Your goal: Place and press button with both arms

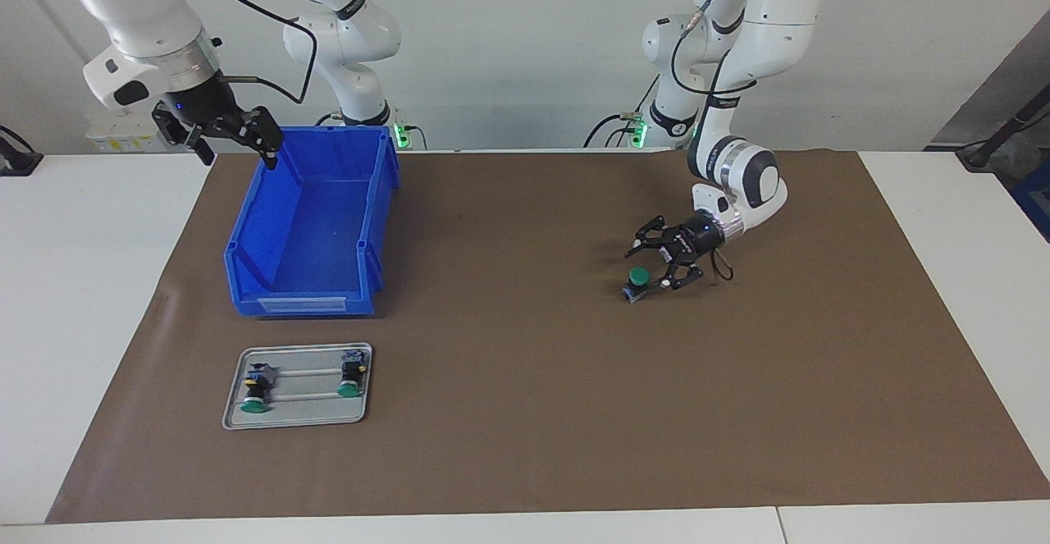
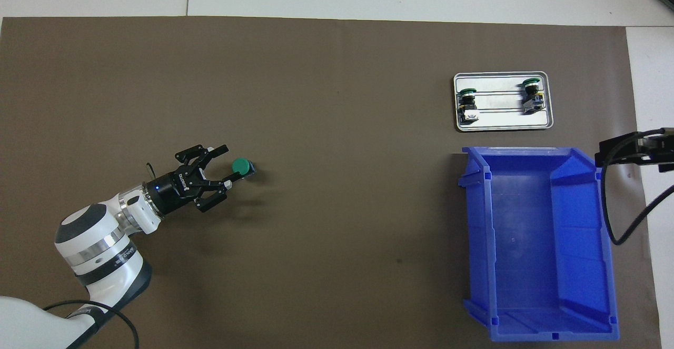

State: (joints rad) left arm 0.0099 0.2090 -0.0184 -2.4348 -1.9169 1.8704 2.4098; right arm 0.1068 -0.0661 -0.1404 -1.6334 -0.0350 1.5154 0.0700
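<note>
Above the brown mat, the left gripper [image 1: 656,269] is moving with jaws open around the button [image 1: 636,281], apparently not gripping it; the right gripper [image 1: 220,135] is waiting open-jawed over the blue bin [image 1: 312,224], with pressing not yet done.

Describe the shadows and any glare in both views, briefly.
Facing view: lighting is soft and even; the blue bin casts a faint shadow on the brown mat, and the metal tray shows a mild sheen. Overhead view: a soft shadow lies under the left gripper beside the button; the tray reflects light brightly; no harsh glare elsewhere.
</note>
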